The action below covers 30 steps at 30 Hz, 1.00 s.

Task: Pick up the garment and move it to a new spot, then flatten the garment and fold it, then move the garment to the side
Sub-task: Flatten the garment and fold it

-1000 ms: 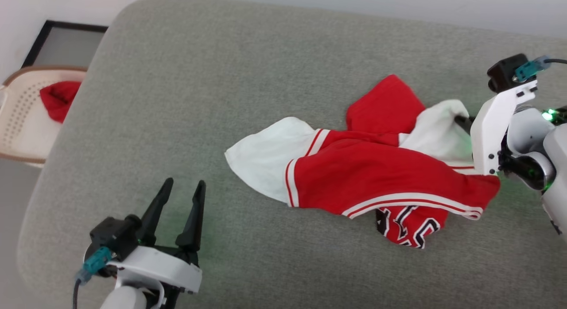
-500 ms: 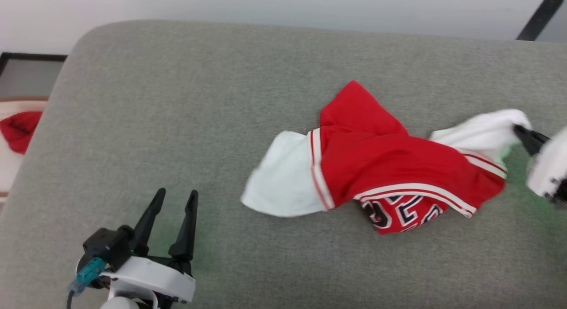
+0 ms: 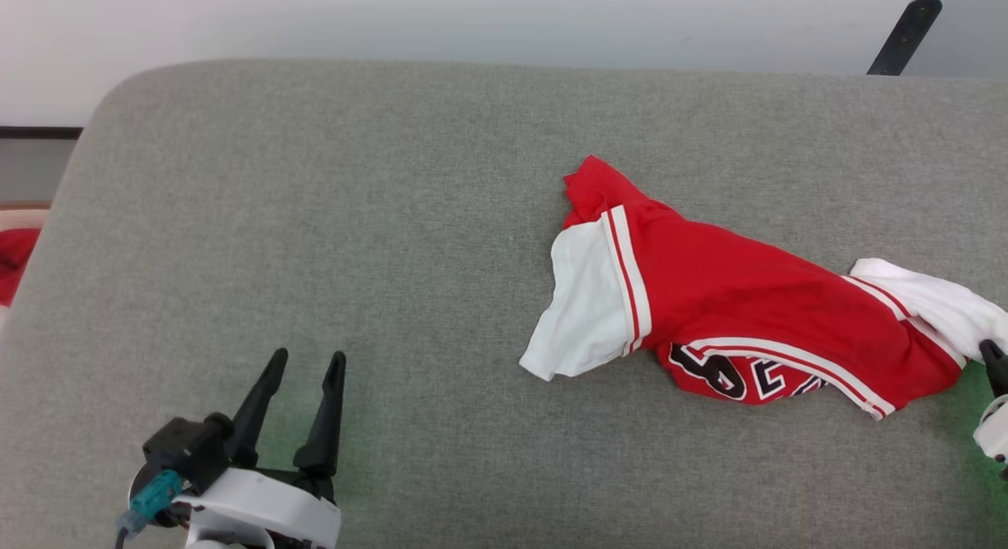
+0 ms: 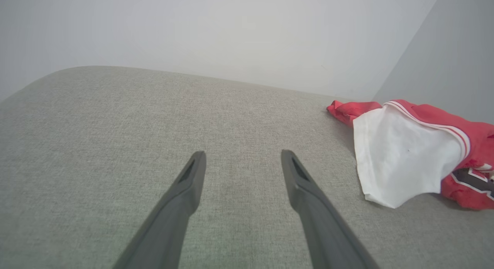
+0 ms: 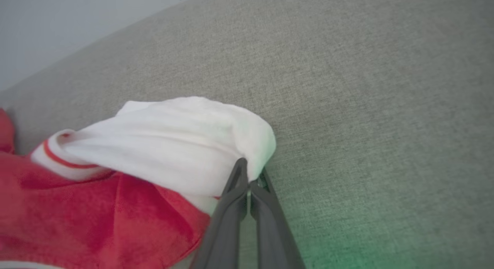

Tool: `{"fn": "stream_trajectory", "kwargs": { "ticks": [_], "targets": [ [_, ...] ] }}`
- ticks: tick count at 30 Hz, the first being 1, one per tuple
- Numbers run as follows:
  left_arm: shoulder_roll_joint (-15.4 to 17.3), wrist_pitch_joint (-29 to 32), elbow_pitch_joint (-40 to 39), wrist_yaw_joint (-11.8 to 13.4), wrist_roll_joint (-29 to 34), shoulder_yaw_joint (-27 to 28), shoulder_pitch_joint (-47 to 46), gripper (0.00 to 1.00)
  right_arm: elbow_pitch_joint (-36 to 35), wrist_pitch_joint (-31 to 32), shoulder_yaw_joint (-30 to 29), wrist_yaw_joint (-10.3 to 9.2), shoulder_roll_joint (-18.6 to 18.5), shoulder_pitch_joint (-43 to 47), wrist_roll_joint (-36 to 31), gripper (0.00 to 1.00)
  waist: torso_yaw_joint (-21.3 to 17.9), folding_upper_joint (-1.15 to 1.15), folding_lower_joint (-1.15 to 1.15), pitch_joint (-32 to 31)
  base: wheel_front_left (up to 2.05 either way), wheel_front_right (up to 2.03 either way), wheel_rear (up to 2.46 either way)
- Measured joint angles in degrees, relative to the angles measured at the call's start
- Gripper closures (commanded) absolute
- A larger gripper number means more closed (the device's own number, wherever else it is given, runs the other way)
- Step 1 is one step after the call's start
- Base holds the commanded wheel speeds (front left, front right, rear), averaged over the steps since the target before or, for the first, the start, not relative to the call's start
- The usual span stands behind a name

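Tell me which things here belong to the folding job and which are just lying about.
Job: garment; right gripper, shut on its white sleeve; left gripper, open; grey cushion.
Lying about: red cloth at the left edge; dark bar at top right.

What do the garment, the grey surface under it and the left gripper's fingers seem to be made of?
Garment: soft knit cloth, matte, probably cotton or polyester; it drapes and creases.
Grey surface: woven upholstery fabric, matte; a fine heathered weave shows.
Left gripper fingers: dark rigid plastic, likely, with a smooth, slightly dull finish.
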Motion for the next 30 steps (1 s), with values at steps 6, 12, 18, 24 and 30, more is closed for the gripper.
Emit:
{"fn": "stream_trajectory", "kwargs": {
  "ticks": [6, 12, 18, 24, 30],
  "targets": [
    [0.76, 0.37, 0.81, -0.01, -0.54, -1.10, -0.15, 0.00, -2.87, 0.74, -6.16, -0.01, 3.82, 0.72, -7.31, 0.22, -0.15, 0.00, 0.00, -0.49, 0.00, 0.00, 0.00],
    [4.14, 1.92, 0.98, -0.07, -1.19, -1.66, -1.71, 0.00, -8.17, -0.30, -10.69, -0.01, 7.36, 2.06, -12.54, 0.00, -0.50, 0.00, 0.00, -1.46, 0.00, 0.00, 0.00],
    [9.89, 6.75, -1.49, -0.07, -3.31, -2.48, -5.48, 0.00, -15.24, -2.74, -12.12, -0.01, 9.25, 3.98, -14.62, 0.00, -1.74, 0.00, 0.00, -2.63, 0.00, 0.00, 0.00],
    [17.05, 18.68, -4.64, -0.08, -7.91, -8.37, -13.65, 0.00, -24.76, -3.60, -10.99, -0.01, 14.01, 8.04, -15.51, 0.00, -3.56, 0.00, 0.00, -3.72, 0.00, 0.00, 0.00],
    [18.74, 37.98, -4.54, -0.09, -21.00, -15.33, -22.07, 0.00, -32.85, -2.04, -9.61, -0.01, 17.93, 11.77, -16.39, 0.00, -6.24, 0.00, 0.00, -3.98, 0.00, 0.00, 0.00]
  ]
}}
